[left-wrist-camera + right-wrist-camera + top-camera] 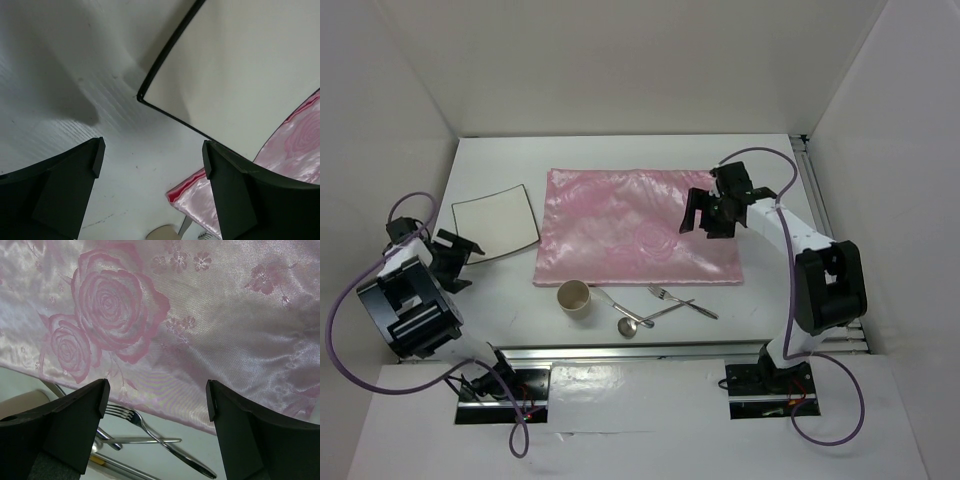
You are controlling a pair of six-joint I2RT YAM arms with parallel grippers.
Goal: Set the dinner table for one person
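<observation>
The white dinner table (650, 165) holds a shiny pink rose-patterned cloth (620, 225) at its middle. A white square plate (495, 220) with a dark rim lies left of the cloth. A beige cup (574, 297), a spoon (630, 325), a fork (680, 300) and another crossing utensil lie near the front edge. My left gripper (458, 262) is open and empty, just below the plate's (240, 65) near corner. My right gripper (705, 215) is open and empty above the cloth's (190, 315) right part, with the fork (150, 432) below it.
Aluminium rails run along the front edge (650, 350) and the right edge (815, 200) of the table. White walls close in the left, back and right sides. The cloth's corner (200, 195) and the cup's rim (162, 232) show between my left fingers.
</observation>
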